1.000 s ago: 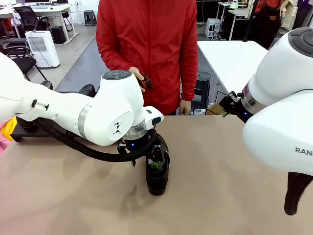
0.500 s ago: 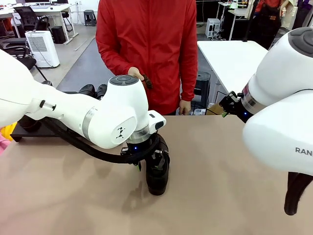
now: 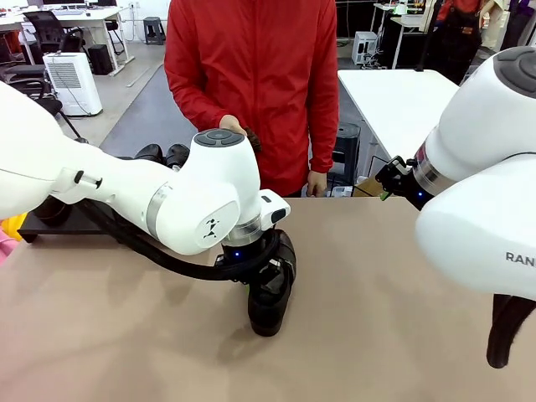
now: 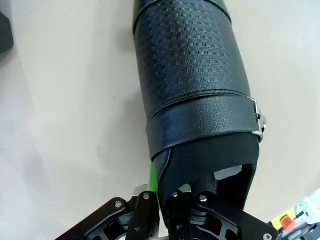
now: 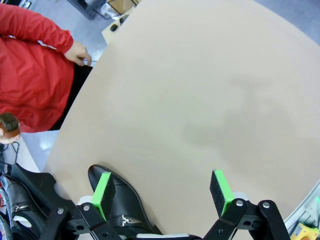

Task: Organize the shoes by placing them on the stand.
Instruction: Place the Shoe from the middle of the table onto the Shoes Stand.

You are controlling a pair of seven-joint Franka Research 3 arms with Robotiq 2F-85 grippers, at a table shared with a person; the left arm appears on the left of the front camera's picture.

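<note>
shoes: one (image 3: 270,303) in left claw (image 4: 159,210) | stand (image 3: 63,224) behind

Shoe (image 4: 192,75): black embossed leather, slight sheen, metal buckle; table (image 3: 377,276): matt tan.

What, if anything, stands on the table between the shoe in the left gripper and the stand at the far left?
Nothing visible on the tabletop. The left gripper is shut on the shoe mid-table, and the stand sits far left, with other shoes on it. The left arm itself hides much of the stretch between.
</note>
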